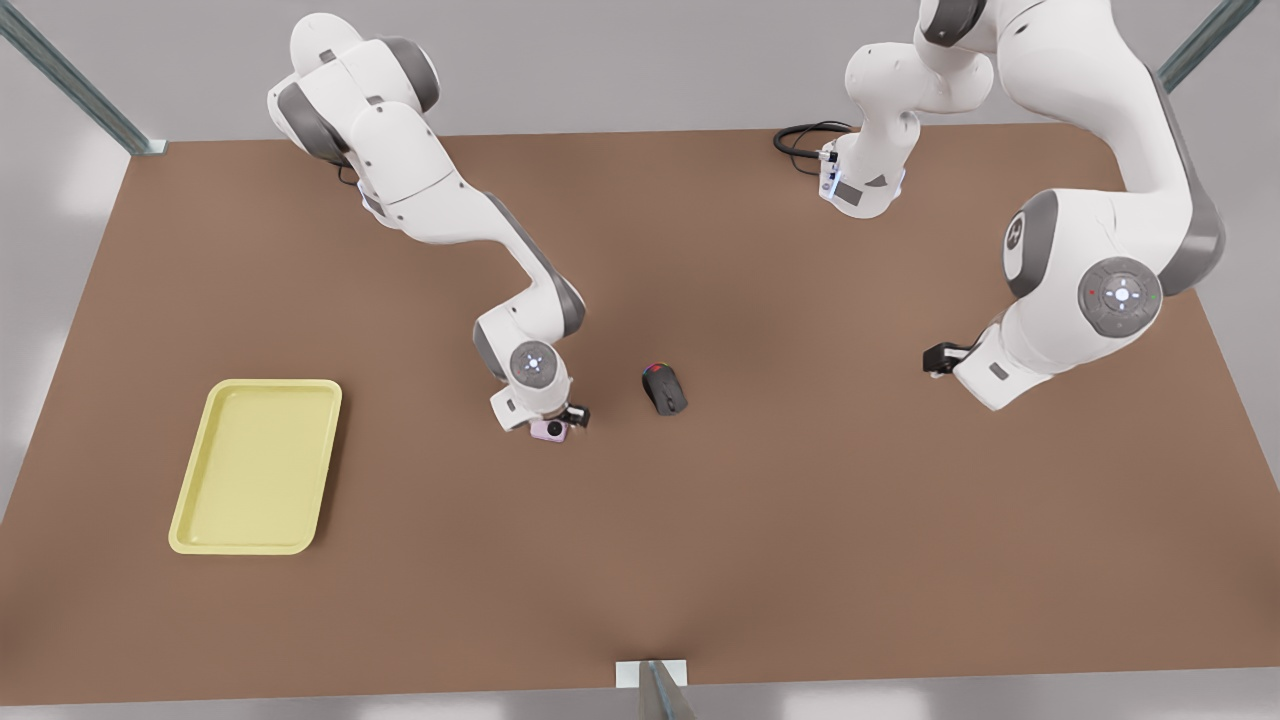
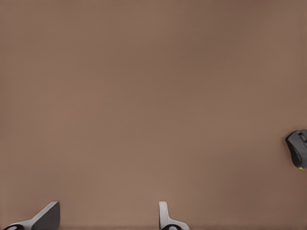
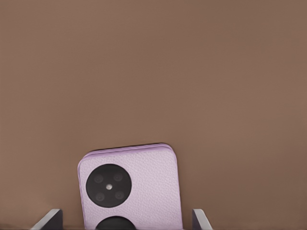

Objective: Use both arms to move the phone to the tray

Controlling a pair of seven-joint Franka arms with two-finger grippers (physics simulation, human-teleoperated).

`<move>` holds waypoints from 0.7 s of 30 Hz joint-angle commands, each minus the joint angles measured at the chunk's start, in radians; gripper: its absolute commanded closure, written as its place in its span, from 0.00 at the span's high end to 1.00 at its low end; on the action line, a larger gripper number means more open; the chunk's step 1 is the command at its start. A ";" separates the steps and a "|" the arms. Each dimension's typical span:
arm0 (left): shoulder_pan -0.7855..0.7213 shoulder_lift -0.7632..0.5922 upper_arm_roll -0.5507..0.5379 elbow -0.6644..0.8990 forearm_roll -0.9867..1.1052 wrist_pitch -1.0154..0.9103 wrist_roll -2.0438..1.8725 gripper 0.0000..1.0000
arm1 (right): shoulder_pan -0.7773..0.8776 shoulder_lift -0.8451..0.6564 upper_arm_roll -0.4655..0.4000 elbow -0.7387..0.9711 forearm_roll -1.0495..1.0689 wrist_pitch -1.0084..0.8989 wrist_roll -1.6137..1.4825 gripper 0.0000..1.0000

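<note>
Right end effector [image 1: 560, 425] open, fingers astride phone [image 3: 130, 189] flat on tabletop [image 1: 800, 520], near mouse [image 1: 665, 388]. Centre, close squarely. Tray [image 1: 258, 466] well apart. Left end effector [image 1: 935, 360] open, waiting.

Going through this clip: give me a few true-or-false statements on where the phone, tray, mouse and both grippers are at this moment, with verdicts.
1. The phone lies in the tray. False: it is on the table, well apart from the tray.
2. The right gripper is open, with one finger on either side of the phone. True.
3. The mouse sits between the phone and the tray. False: it lies on the phone's other side, toward the front view's right.
4. The left gripper is open with nothing between its fingers. True; that arm waits over bare table at the front view's right.
</note>
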State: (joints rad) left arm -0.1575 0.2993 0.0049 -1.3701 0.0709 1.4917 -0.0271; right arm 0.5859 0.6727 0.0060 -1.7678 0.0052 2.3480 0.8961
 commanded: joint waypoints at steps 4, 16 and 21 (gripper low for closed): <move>-0.002 0.008 0.000 0.002 0.001 0.004 -0.025 1.00 | -0.006 0.001 0.000 -0.009 -0.001 0.030 -0.207 1.00; 0.001 0.018 0.000 0.000 0.000 0.004 -0.022 1.00 | -0.011 0.019 0.000 -0.004 0.013 0.045 -0.240 0.98; 0.001 0.027 0.001 0.002 -0.002 0.004 -0.020 1.00 | -0.011 0.024 0.000 -0.004 0.013 0.047 -0.243 0.81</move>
State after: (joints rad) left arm -0.1565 0.3273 0.0058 -1.3688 0.0688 1.4958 -0.0424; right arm 0.5747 0.6954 0.0061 -1.7721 0.0178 2.3906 0.7349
